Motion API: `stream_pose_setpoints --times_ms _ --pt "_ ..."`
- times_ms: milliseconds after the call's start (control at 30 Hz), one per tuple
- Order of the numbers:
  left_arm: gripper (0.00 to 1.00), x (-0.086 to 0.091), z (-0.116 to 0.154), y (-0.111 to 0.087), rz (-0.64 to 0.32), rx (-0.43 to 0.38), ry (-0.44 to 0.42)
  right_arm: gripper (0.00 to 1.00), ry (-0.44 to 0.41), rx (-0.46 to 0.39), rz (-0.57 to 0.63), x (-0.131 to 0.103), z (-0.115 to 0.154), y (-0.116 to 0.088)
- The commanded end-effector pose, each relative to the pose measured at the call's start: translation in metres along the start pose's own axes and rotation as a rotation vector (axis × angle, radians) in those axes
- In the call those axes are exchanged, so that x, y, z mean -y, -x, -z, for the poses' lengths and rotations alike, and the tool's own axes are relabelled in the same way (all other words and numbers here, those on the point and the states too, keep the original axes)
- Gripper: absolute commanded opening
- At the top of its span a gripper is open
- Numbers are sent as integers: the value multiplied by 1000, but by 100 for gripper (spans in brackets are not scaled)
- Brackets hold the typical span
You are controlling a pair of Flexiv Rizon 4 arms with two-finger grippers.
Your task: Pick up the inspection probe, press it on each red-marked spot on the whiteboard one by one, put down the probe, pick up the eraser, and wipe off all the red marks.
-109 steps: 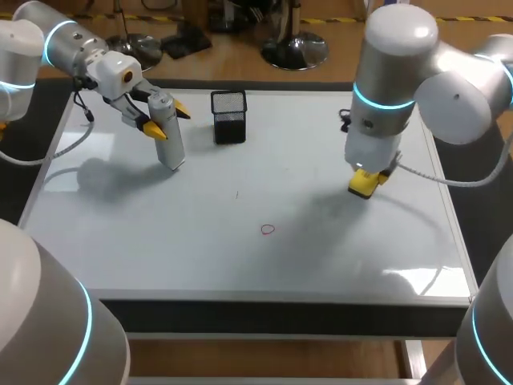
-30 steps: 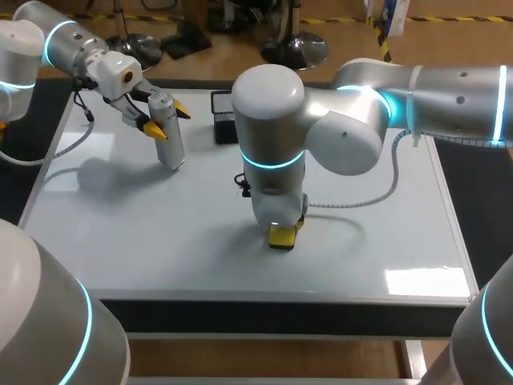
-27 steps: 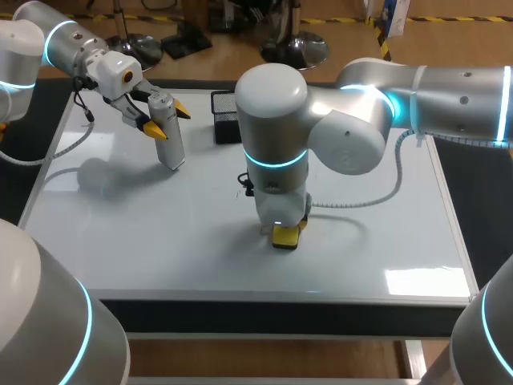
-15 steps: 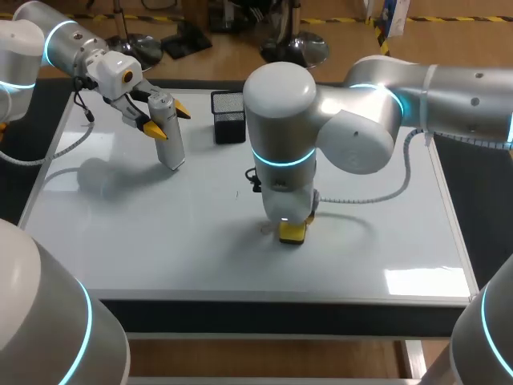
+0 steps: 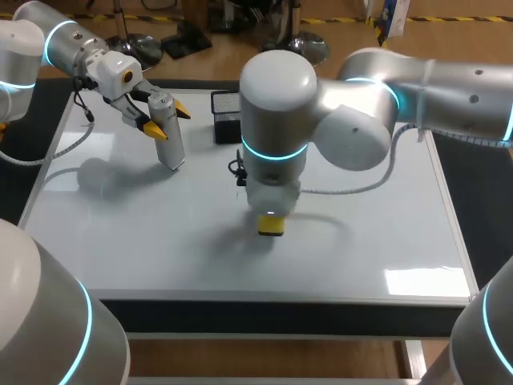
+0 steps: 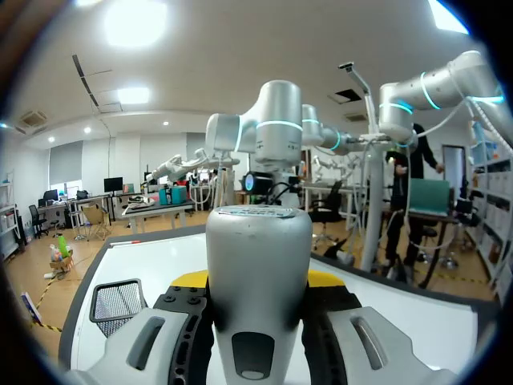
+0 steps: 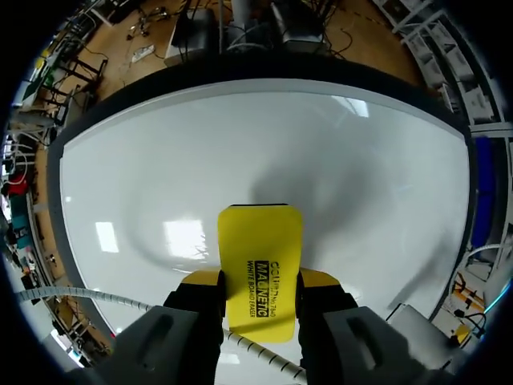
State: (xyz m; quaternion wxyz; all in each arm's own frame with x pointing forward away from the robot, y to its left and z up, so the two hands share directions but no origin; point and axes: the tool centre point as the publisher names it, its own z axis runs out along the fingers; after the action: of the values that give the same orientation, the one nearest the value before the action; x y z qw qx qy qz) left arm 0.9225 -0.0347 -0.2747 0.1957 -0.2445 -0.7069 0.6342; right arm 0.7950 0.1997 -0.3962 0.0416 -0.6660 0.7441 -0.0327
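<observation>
The silver inspection probe [image 5: 170,136] stands tilted with its tip on the whiteboard [image 5: 369,233] at the far left, and my left gripper [image 5: 167,120] is shut on its upper part. The left wrist view shows the probe [image 6: 258,249] clamped between the left gripper [image 6: 258,282] fingers. My right arm reaches to the middle of the board. Its gripper [image 5: 271,218] is shut on the yellow eraser [image 5: 271,228], pressed flat on the board. The right wrist view shows the eraser [image 7: 260,269] between the right gripper [image 7: 260,301] fingers on the whiteboard [image 7: 240,144]. No red mark shows in any view.
A black mesh pen holder [image 5: 225,112] stands at the back of the board, just behind the right arm, and appears beside the probe as the holder [image 6: 116,301] in the left wrist view. The board's dark frame [image 5: 280,309] runs along the front edge.
The right gripper slid the eraser a little to the right over the board's middle, then back to the left. The left arm and the probe stayed still.
</observation>
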Motion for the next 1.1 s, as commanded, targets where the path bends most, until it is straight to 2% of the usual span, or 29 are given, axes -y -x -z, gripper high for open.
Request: stream_pose_setpoints --times_ms 33,200,400,733,1100 --pt "0 1 1 0 -2 -4 0 0 16 19 15 -1 -8 20" --pt "0 1 1 0 -2 -4 0 0 40 65 37 -7 -13 39" --pt "0 1 1 0 -2 -4 0 0 47 61 56 -11 -20 45" --pt "0 1 1 0 -2 -4 0 0 64 29 54 -11 -30 36" --pt "0 1 1 0 -2 -4 0 0 87 -13 2 -10 -43 8"
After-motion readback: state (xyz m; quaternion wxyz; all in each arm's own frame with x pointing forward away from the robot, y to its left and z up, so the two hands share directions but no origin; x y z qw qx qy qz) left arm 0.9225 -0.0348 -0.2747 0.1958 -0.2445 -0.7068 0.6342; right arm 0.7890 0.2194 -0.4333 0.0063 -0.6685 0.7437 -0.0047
